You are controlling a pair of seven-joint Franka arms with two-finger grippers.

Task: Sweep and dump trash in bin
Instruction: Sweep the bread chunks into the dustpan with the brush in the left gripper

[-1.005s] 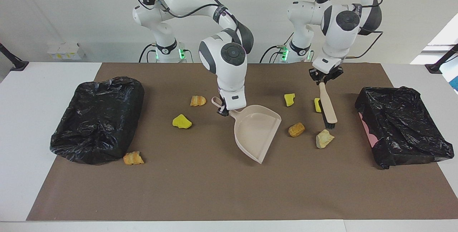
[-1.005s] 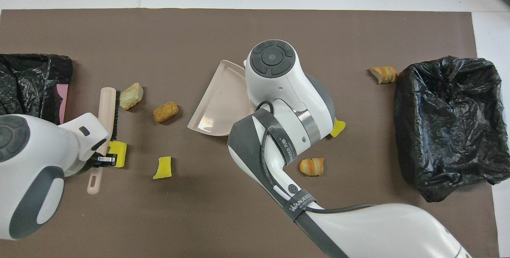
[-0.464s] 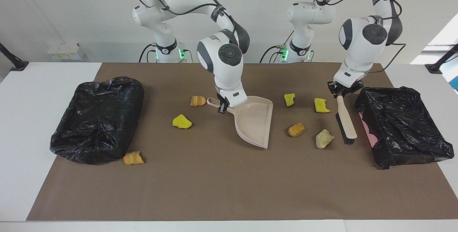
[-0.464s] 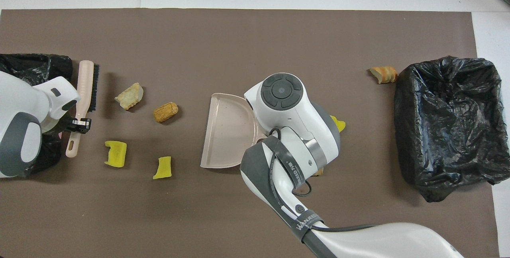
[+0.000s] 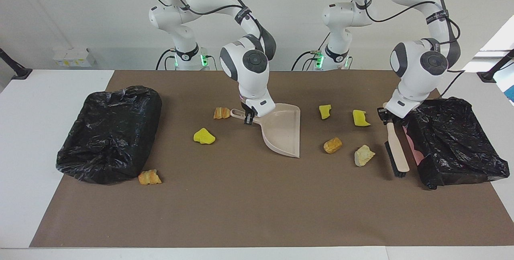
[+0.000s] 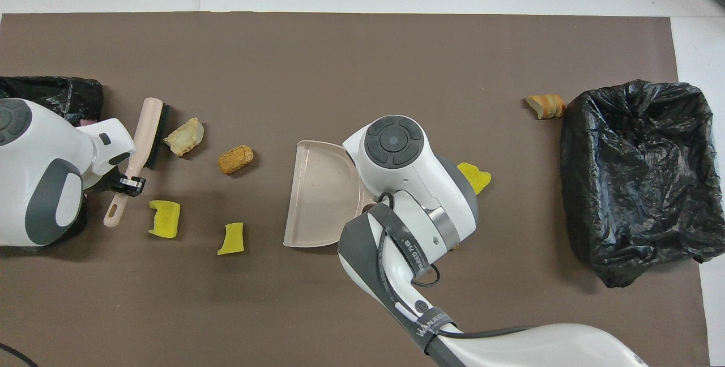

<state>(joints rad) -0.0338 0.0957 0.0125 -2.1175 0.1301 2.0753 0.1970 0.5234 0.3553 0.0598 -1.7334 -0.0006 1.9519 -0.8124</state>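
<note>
While the right gripper [image 5: 249, 118] is clamped on the dustpan [image 5: 283, 131] handle mid-mat, the left gripper [image 5: 386, 116] is closed on the brush [image 5: 396, 149] handle, beside the bin [image 5: 453, 139] at the left arm's end. Trash: seven lumps, all on the mat. From the brush in the facing view, stone chunk [image 5: 364, 155] at 9 o'clock, bread lump [image 5: 332, 145] past it, two sponges [image 5: 360, 118] at 11. Second bin [image 5: 110, 131] at the right arm's end; contents of either can't tell.

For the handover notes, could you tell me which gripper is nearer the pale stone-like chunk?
Left. The left gripper holds the brush beside the pale chunk; the right gripper holds the dustpan mid-table.
</note>
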